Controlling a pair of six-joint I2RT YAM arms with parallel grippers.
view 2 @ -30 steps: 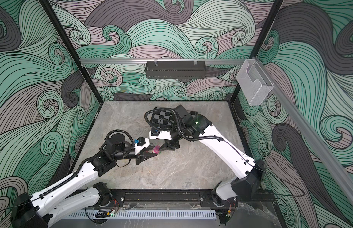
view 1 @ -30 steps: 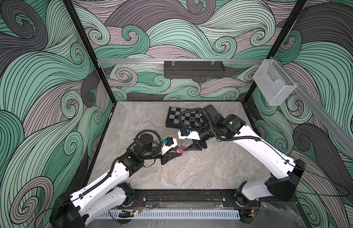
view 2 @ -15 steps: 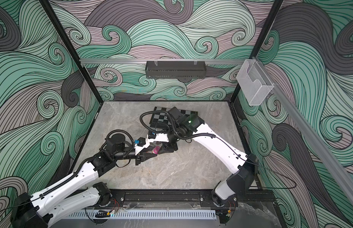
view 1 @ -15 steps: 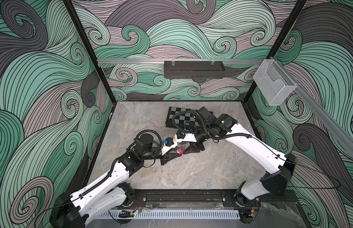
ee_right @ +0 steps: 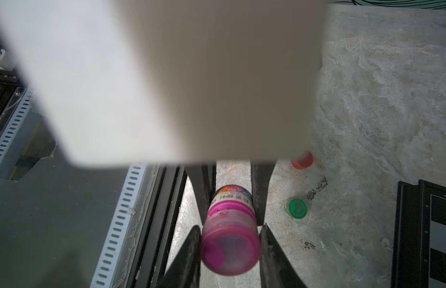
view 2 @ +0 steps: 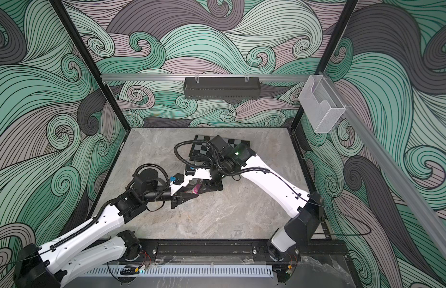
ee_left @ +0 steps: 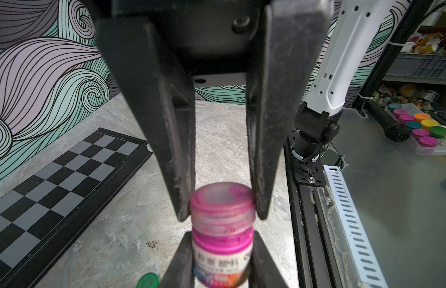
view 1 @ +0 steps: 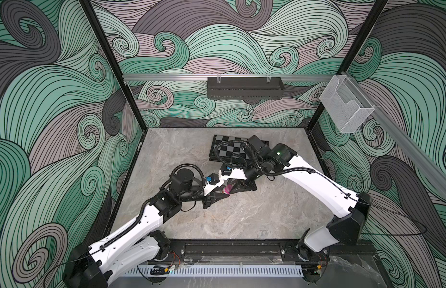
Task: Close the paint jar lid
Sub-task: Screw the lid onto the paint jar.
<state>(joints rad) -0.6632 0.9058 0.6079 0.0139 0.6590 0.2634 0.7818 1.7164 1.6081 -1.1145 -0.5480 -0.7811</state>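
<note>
**Left wrist view: lid could cross-thread or slip**

The left gripper (ee_left: 222, 239) is clamped on the labelled body of the paint jar (ee_left: 220, 261). It appears to hold the jar off the table (view 1: 241, 219), between the 2 arms and near the middle of the workspace. The pink lid (ee_left: 222, 202) sits on the jar's neck, and the right gripper (ee_left: 223, 215) presses its fingers against both sides of it. How far the lid is threaded cannot be told.

If the 2 wrists are not in line, turning would likely cross-thread the lid. A weak pinch on the smooth body would likely let the jar spin with it. Pink paint shows inside the jar and smears the lid, so a slip could spill it.

Farther right, a shelf holds various items, and a clear tray holds paint jars.
</note>
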